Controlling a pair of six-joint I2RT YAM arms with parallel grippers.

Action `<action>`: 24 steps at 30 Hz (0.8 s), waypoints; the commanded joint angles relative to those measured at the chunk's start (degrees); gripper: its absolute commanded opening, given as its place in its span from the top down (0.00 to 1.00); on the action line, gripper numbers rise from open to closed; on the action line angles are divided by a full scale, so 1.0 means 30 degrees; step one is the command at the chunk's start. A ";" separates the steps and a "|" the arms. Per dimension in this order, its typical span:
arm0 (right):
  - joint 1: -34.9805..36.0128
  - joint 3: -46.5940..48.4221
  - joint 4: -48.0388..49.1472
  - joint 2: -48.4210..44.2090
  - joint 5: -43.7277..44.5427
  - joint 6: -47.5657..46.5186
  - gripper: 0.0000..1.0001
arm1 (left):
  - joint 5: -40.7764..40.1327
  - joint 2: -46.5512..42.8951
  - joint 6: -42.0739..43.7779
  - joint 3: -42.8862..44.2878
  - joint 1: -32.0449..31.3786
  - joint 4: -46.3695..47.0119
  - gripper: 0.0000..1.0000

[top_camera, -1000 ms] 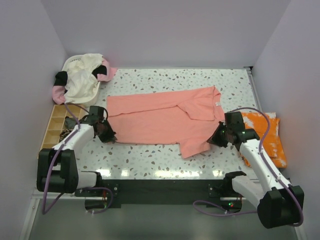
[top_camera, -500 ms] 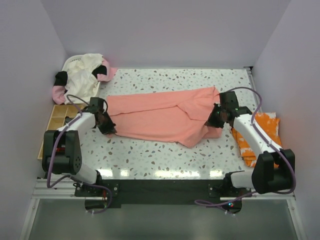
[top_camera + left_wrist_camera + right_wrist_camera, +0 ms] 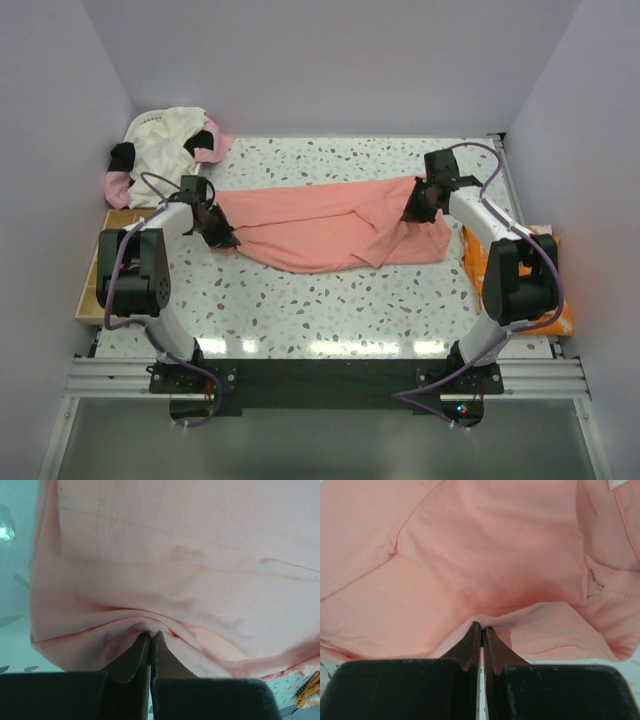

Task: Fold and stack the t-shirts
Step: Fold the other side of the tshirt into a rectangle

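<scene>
Salmon-pink t-shirt [image 3: 330, 225], white neck label [image 3: 621, 484] cropped, unreadable.

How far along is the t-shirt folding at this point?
Done: the orange t-shirt lies flat at the right side of the table, seemingly already folded. In hand: the salmon-pink t-shirt is mid-fold, a narrow band across the table, with the left gripper and right gripper each shut on one end. Left: finishing that fold, stacking it, then the cream and pink pile at the back left corner.

Bright, even light; glare spots on the table [image 3: 300, 312], close-ups soft.
</scene>
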 commanded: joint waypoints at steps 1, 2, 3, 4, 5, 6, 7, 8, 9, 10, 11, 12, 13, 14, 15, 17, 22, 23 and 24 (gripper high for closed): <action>-0.0368 0.1995 0.0219 0.0874 0.0839 -0.0605 1.00 | 0.0938 0.0267 0.0856 0.1162 0.0729 0.0148 1.00; -0.0485 0.2201 0.0189 0.0993 0.0984 -0.0664 1.00 | 0.0909 0.0238 0.1118 0.1192 0.0846 0.0030 1.00; -0.0689 0.2551 0.0160 0.1110 0.1073 -0.0722 1.00 | 0.0996 0.0209 0.1266 0.1163 0.1050 -0.0116 1.00; -0.0836 0.2728 0.0044 0.1285 0.1103 -0.0781 1.00 | 0.0997 0.0209 0.1441 0.1163 0.1168 -0.0263 1.00; -0.0983 0.2875 -0.0016 0.1316 0.1161 -0.0810 1.00 | 0.1026 0.0122 0.1704 0.1134 0.1285 -0.0380 1.00; -0.1216 0.3196 -0.0045 0.1403 0.1162 -0.0898 1.00 | 0.1229 0.0063 0.1794 0.1017 0.1344 -0.0672 1.00; -0.1276 0.3373 -0.0365 0.1549 0.1162 -0.0985 1.00 | 0.1434 -0.0025 0.1910 0.0900 0.1345 -0.0762 1.00; -0.1364 0.3520 -0.0455 0.1522 0.1133 -0.1044 1.00 | 0.1668 -0.0374 0.2086 0.0725 0.1345 -0.0791 1.00; -0.1423 0.3695 -0.0572 0.1492 0.1016 -0.1248 1.00 | 0.2222 -0.0522 0.2174 0.0346 0.1345 -0.0995 1.00; -0.1423 0.3639 -0.0689 0.1260 0.0870 -0.1308 1.00 | 0.2546 -0.0959 0.2291 0.0110 0.1345 -0.1084 1.00; -0.1423 0.3580 -0.0719 0.1055 0.0724 -0.1367 1.00 | 0.2868 -0.1195 0.2438 -0.0356 0.1345 -0.1172 1.00; -0.1452 0.3348 -0.0777 0.0879 0.0606 -0.1367 1.00 | 0.3336 -0.1459 0.2497 -0.0593 0.1345 -0.1463 1.00; -0.1424 0.3171 -0.0836 0.0616 0.0257 -0.1396 1.00 | 0.3543 -0.1896 0.2585 -0.0798 0.1345 -0.1611 1.00; -0.1423 0.2648 -0.0779 0.0062 0.0138 -0.1339 1.00 | 0.3749 -0.2133 0.2701 -0.1206 0.1345 -0.1699 1.00; -0.1423 0.2410 -0.0575 -0.0175 0.0194 -0.1396 1.00 | 0.3838 -0.2280 0.2790 -0.1268 0.1345 -0.2048 1.00; -0.1423 0.2406 -0.0484 -0.0383 0.0721 -0.1716 1.00 | 0.3693 -0.2457 0.3257 -0.1124 0.1316 -0.2489 1.00; -0.1453 0.3081 -0.0897 -0.0266 0.0723 -0.2041 1.00 | 0.3574 -0.2078 0.3698 0.0165 0.1433 -0.3427 1.00; -0.1424 0.3285 -0.0924 -0.0150 0.0780 -0.2099 1.00 | 0.3749 -0.2076 0.3902 0.0457 0.1462 -0.3574 1.00; -0.1452 0.3461 -0.0924 0.0112 0.0781 -0.2100 1.00 | 0.3983 -0.2047 0.3962 0.0605 0.1491 -0.3981 0.99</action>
